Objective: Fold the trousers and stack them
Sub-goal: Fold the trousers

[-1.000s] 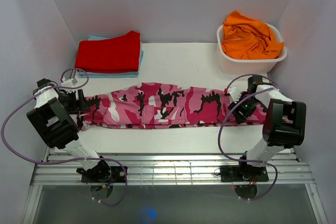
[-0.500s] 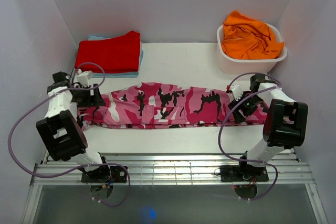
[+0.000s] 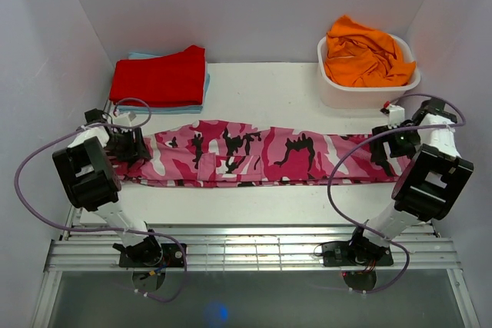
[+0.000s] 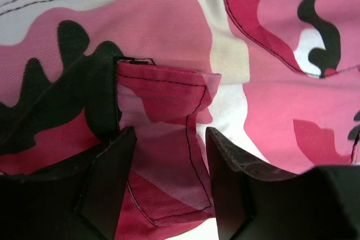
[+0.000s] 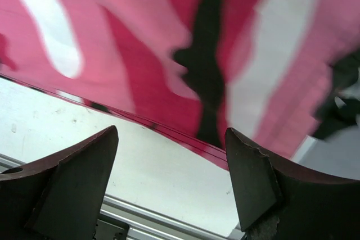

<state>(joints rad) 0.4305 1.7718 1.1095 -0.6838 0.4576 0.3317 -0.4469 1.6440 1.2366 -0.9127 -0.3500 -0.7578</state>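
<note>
**Ana:** Both arms have shifted since a second ago. The right gripper [image 3: 387, 147] has swung outward to the right, and the trousers [image 3: 254, 157] now lie a little further left than before.

**Ben:** Start with the big things. What about the table [image 3: 261, 90]?

**Ana:** It is white. The trousers lie flat across it in one long strip, running from the left gripper [image 3: 129, 146] to the right gripper.

**Ben:** What sits beyond the grippers?

**Ana:** Past the right gripper, toward the back wall, is a white tub [image 3: 338, 96] holding a crumpled orange garment [image 3: 361, 55]. Past the left gripper is a folded red garment [image 3: 160, 76] lying on a pale blue cloth [image 3: 206, 82]. Neither pile touches the trousers.

**Ben:** How is the left gripper set?

**Ana:** Its jaws are apart and point down at the cloth. Its fingers [image 4: 109, 178] straddle a stitched fold of the trousers, which lies in the gap and does not look pinched.

**Ben:** And the right?

**Ana:** It is spread wide. Nothing is gripped between its fingers [image 5: 73, 178]. The trousers' edge lies just ahead of the tips, with bare table nearer.
</note>
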